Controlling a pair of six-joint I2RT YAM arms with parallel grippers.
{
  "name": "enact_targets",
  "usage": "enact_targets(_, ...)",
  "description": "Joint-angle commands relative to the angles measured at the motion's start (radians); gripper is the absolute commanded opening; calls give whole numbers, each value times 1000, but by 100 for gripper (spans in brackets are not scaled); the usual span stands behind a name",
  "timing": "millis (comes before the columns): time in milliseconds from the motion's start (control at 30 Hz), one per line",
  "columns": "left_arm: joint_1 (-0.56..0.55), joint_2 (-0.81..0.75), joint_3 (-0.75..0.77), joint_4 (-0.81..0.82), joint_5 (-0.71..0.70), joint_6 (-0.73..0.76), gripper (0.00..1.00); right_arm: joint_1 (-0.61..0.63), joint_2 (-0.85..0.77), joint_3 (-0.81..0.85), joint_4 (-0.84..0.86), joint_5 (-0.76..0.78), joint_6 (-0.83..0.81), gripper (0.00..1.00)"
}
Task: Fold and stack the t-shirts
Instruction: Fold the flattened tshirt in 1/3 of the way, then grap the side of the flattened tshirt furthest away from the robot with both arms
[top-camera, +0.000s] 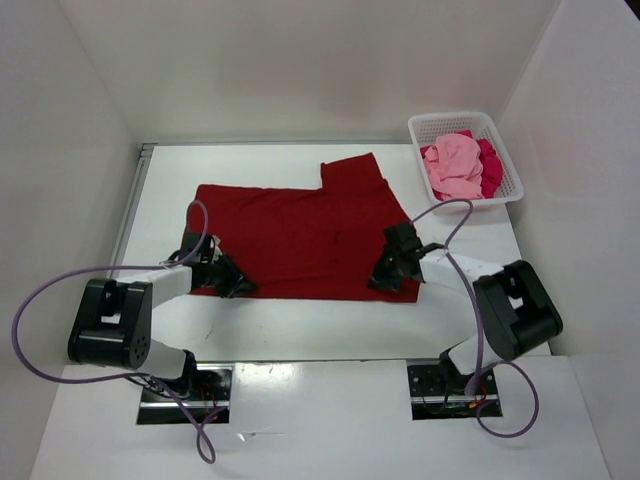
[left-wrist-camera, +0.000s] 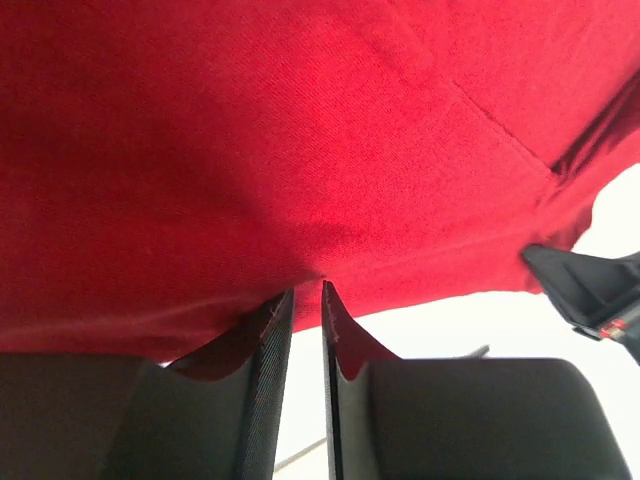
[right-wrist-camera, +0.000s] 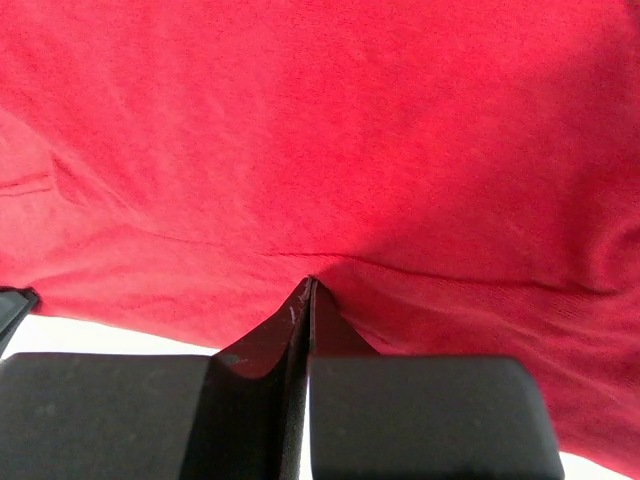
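Note:
A dark red t-shirt (top-camera: 300, 235) lies spread flat on the white table, with one sleeve pointing to the far side. My left gripper (top-camera: 228, 280) is at its near left hem. In the left wrist view its fingertips (left-wrist-camera: 305, 290) pinch the puckered hem (left-wrist-camera: 330, 200), with a narrow gap lower down between the fingers. My right gripper (top-camera: 385, 275) is at the near right hem, its jaws (right-wrist-camera: 308, 285) pressed together on the cloth (right-wrist-camera: 330, 150). A light pink t-shirt (top-camera: 455, 165) and a crimson-magenta t-shirt (top-camera: 490, 165) lie crumpled in the basket.
The white lattice basket (top-camera: 450, 118) stands at the far right corner of the table. White walls close in the table on three sides. Purple cables loop from both arm bases. The right gripper's body (left-wrist-camera: 590, 290) shows at the edge of the left wrist view.

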Motion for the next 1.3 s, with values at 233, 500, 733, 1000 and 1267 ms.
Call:
enact_targets(233,-25,-209,-129,-310,127,-40,29,25,-267,-116,-252,-12,93,4)
enact_targets(500,66,-44,521,-205,-117,48,30,4,-104,310,-217,-35,-86,13)
enact_targets(733,234,435,895,-147,-354,119,31,4,116,516,-136,-104,-194,3)
enact_targets(1000,291,668,1132,-232,-521,270,54,4,211,594,-116,-173,-237,9)
enact_targets(1267,291,723,1095,-260,-532,320,52,4,260,620,-105,-193,-255,9)
